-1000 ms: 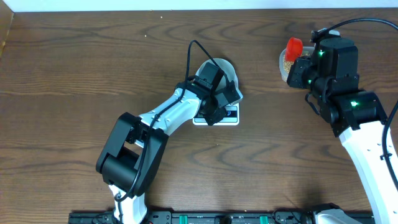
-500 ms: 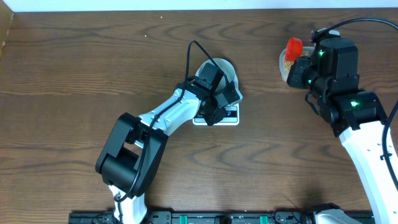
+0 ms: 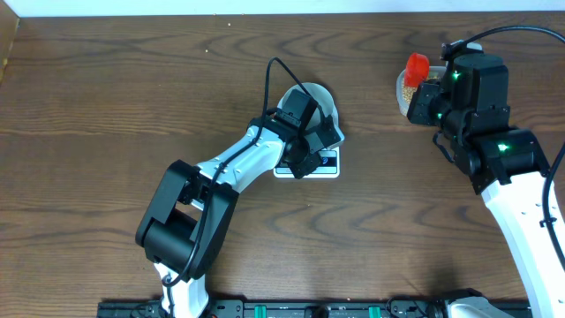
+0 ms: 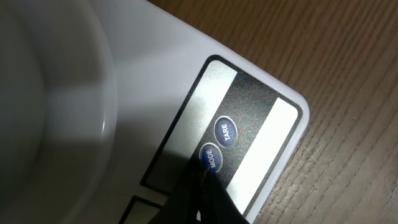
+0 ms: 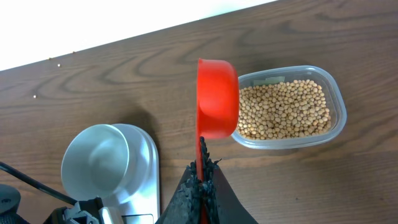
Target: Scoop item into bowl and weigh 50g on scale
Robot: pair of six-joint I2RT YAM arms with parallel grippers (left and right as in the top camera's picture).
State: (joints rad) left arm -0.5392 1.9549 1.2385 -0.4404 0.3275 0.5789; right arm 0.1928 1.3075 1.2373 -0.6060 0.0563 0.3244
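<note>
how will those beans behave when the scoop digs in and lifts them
The beans are small, round and loose, so they will probably flow around the scoop and roll if spilled. Each looks smooth and hard, so likely slippery, not sticky. A heaped scoop may shed a few when tilted.

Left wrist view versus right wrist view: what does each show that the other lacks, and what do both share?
Only left wrist: the round blue MODE button and TARE button, the shut left gripper at MODE. Only right wrist: the right gripper shut on a red plastic scoop beside a clear plastic tub of tan beans. Both: the flat white scale, the pale round bowl on it, the wooden table.
</note>
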